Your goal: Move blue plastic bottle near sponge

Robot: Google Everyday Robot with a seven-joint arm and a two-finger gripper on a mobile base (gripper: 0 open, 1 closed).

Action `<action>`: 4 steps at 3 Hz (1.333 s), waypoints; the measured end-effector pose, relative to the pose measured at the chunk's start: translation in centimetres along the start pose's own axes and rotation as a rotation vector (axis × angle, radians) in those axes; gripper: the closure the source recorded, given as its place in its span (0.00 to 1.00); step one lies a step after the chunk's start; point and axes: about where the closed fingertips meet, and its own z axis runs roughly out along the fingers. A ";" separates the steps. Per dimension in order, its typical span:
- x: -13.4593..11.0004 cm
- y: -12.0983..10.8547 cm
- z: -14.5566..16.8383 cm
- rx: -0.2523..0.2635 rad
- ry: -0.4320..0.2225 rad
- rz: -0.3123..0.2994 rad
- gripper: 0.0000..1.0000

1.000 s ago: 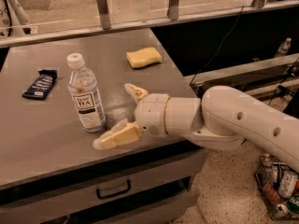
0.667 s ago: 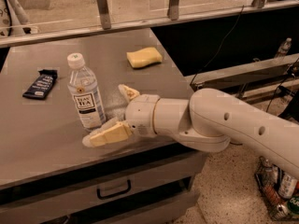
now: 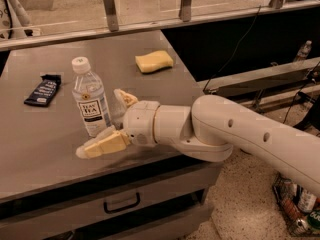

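Status: small clear plastic bottle [image 3: 91, 104] with a white screw cap and a white "TEA" label stands upright on the grey metal tabletop [image 3: 40, 134], left of centre. Liquid level can't be read.

The gripper [image 3: 101, 122] is at the bottle's right side, low, near the front edge of the tabletop. Its jaws are spread wide and hold nothing. The near finger [image 3: 105, 145], with a pale yellow pad, lies almost flat just in front of the bottle's base, tip pointing left. The far finger [image 3: 126, 98] sits behind and to the right of the bottle, at about label height. The bottle's lower half sits in the gap between the two. Can't tell whether either finger is actually touching it.

The white robot arm [image 3: 240, 134] comes in from the right, wrist roughly level with the tabletop.

The pale yellow sponge [image 3: 154, 61], a soft rounded rectangle, lies flat toward the back right of the tabletop, well apart from the bottle and beyond the far finger.

A flat dark snack bar wrapper [image 3: 43, 90] lies to the left of the bottle, near but not touching.

Below the tabletop's front edge is a drawer with a dark pull handle [image 3: 121, 203].
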 end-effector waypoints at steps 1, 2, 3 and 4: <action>-0.9 0.8 0.4 -0.032 -0.034 -0.045 0.18; -1.5 1.5 0.3 -0.050 -0.047 -0.071 0.41; -1.9 1.9 0.1 -0.064 -0.050 -0.083 0.64; -2.2 1.8 -0.3 -0.052 -0.057 -0.083 0.88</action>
